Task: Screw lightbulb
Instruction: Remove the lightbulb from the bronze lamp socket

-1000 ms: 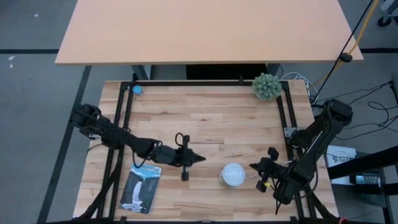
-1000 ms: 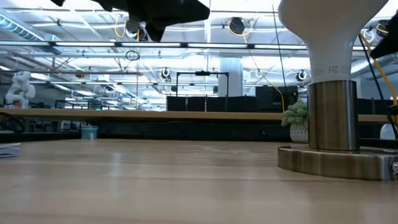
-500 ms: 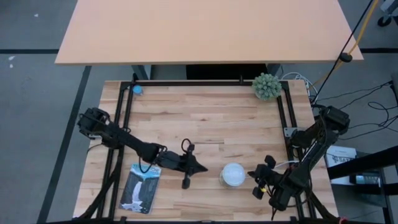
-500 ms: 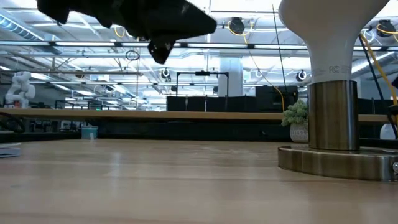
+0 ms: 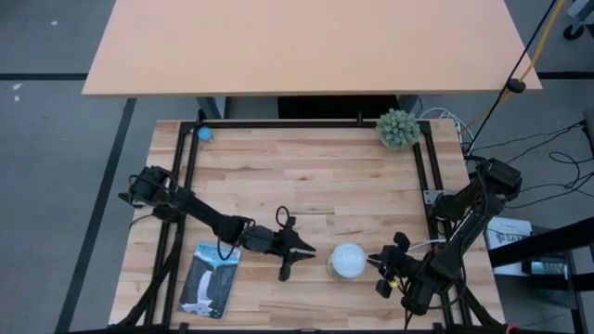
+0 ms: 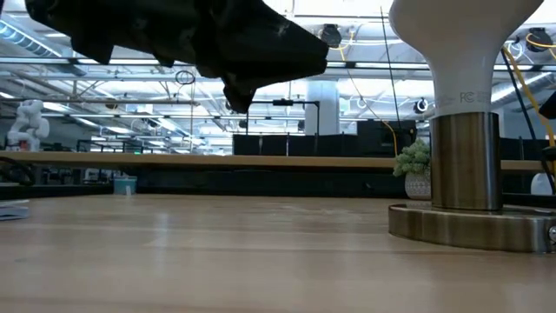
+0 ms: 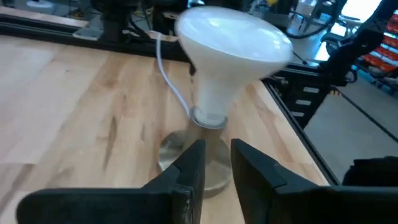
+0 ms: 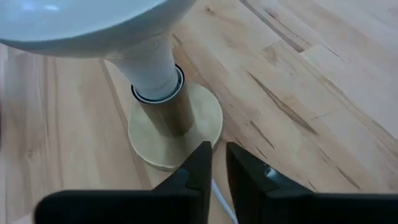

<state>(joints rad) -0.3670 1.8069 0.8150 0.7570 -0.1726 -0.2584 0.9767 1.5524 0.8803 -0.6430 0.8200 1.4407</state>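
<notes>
The desk [image 5: 306, 176] carried the lightbulb [image 5: 348, 260] near its front edge, right of centre, standing upright with its neck seated in the round socket base [image 8: 175, 127]. Judged as largely screwed in; full tightness could not be confirmed. Left tool [image 5: 304, 251] hovered just left of the bulb, fingers nearly closed, holding nothing. Right tool [image 5: 380, 266] sat just right, likewise nearly closed and empty.

lightbulb [image 5: 348, 260]: 1 | socket base [image 8: 175, 127]: 1 | pincers: 2 | potted plant [image 5: 397, 129]: 1 | packet [image 5: 210, 280]: 1
</notes>
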